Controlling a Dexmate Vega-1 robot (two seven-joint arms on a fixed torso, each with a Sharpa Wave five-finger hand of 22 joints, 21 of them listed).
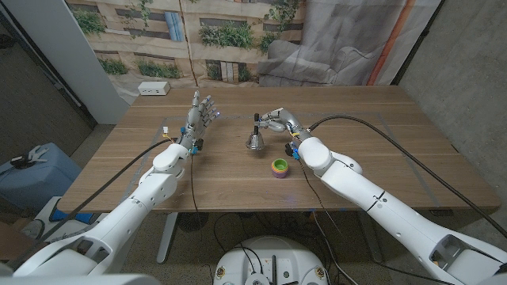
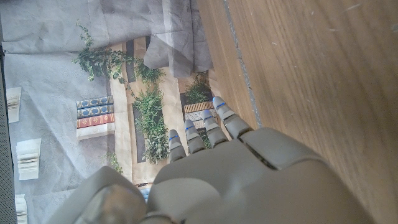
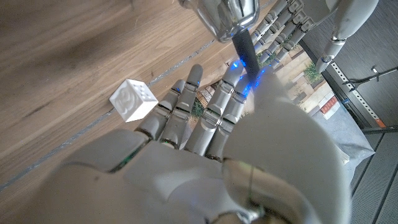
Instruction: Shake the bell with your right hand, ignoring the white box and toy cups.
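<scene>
- The bell is held above the table, its black handle pinched by the right hand fingers.
- The left hand is held up, fingers spread.
- Slippage is risked if the shallow pinch loosens during shaking.

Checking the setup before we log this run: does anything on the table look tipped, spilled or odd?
Nothing stands out. The bell is upright with the right robot hand at its handle, and the toy cups sit stacked nearby.
</scene>
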